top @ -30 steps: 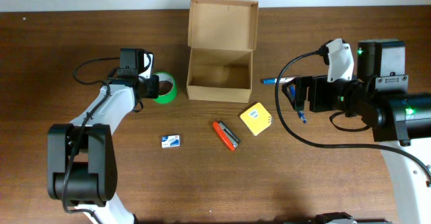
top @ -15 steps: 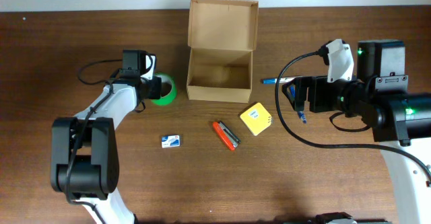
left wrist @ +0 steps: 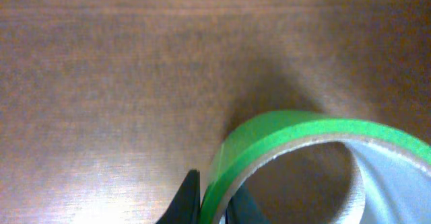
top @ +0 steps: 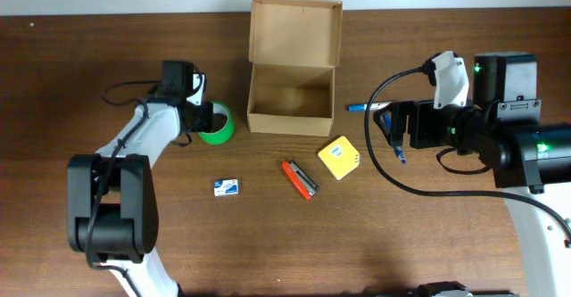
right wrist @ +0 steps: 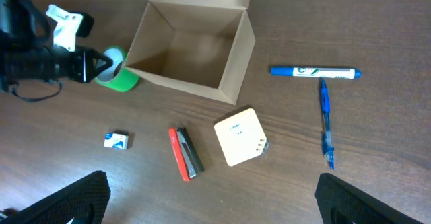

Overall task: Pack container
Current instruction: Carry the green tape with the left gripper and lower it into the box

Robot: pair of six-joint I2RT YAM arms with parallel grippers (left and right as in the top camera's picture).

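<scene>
The container is an open tan cardboard box with its flap lid standing back, at the table's far middle, and nothing shows inside it. A green tape roll lies just left of it. My left gripper is shut on the roll's wall: in the left wrist view one dark finger is outside and one inside the green band, pinching it at the gripper. My right gripper hovers right of the box, open with nothing between its fingers, its gap wide above the table.
In front of the box lie a flat yellow square item, a red-and-black tool and a small blue-white packet. A blue marker and a blue pen lie to the right, under my right arm.
My left gripper has closed onto the tape roll's wall, and the roll has shifted slightly toward the front. The right arm has not moved.
</scene>
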